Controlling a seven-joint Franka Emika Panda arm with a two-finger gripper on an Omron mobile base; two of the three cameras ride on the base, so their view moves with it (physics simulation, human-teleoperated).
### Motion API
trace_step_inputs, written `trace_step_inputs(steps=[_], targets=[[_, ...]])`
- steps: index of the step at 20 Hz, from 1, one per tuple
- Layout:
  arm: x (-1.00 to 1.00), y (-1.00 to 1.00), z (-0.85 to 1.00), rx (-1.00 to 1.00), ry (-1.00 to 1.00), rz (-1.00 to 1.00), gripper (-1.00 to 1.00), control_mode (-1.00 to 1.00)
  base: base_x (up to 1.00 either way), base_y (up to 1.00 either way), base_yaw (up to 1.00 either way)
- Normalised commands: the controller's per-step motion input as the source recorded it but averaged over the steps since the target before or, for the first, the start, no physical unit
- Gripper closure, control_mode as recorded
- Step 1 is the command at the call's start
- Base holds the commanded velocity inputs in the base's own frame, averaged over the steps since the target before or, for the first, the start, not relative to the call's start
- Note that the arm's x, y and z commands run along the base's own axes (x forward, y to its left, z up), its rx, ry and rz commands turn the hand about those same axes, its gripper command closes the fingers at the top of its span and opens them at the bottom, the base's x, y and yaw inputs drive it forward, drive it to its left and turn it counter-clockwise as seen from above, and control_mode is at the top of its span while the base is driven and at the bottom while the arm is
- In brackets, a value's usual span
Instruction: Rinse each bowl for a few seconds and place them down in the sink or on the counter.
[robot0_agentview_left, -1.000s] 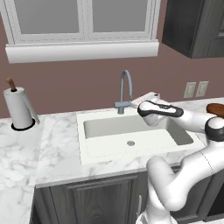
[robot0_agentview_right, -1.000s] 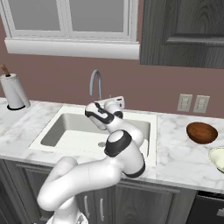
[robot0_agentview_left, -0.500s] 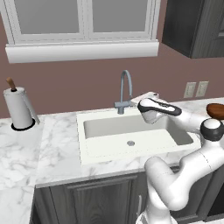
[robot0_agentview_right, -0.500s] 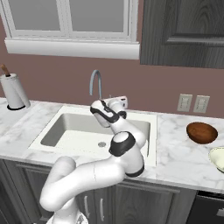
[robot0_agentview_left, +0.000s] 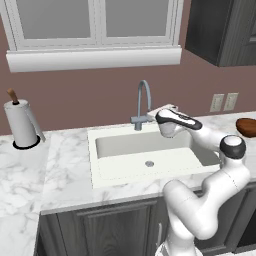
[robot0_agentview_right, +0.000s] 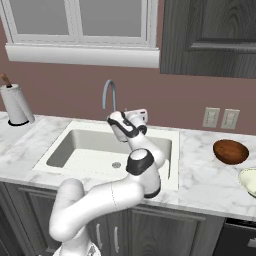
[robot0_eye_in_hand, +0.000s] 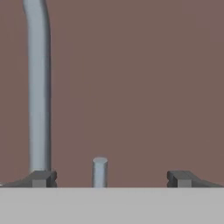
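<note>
Item 1, end effector (robot0_eye_in_hand: 107, 178): I read its fingers (robot0_eye_in_hand: 40, 178) as spread wide with nothing between them but a short grey faucet handle (robot0_eye_in_hand: 99, 171); it sits at the back rim of the sink (robot0_agentview_left: 145, 159), just beside the gooseneck faucet (robot0_agentview_left: 144, 102).

Item 2, bowl (robot0_agentview_right: 230, 151): reddish-brown, upright on the marble bench (robot0_agentview_right: 205, 172), right of the sink, well apart from the end effector.

Item 3, pale dish (robot0_agentview_right: 248, 180): near that bowl.

Item 4, paper towel roll (robot0_agentview_left: 21, 125): far left.

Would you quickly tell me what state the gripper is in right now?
Gripper: open and holding nothing, its fingertips spread to either side of the faucet handle.
</note>
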Motion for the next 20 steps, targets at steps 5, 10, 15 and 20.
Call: trace_step_inputs(steps=[5, 10, 15, 20], targets=[[0.38, 0.0, -0.14, 0.0, 0.0, 0.0, -1.0, -1.0, 0.0, 0.0, 0.0], [0.35, 0.0, -0.1, 0.01, 0.0, 0.0, -1.0, -1.0, 0.0, 0.0, 0.0], [0.37, -0.01, -0.13, 0.02, 0.01, 0.0, -1.0, -1.0, 0.0, 0.0, 0.0], [0.31, -0.1, -0.13, 0.0, 0.02, 0.0, -1.0, -1.0, 0.0, 0.0, 0.0]])
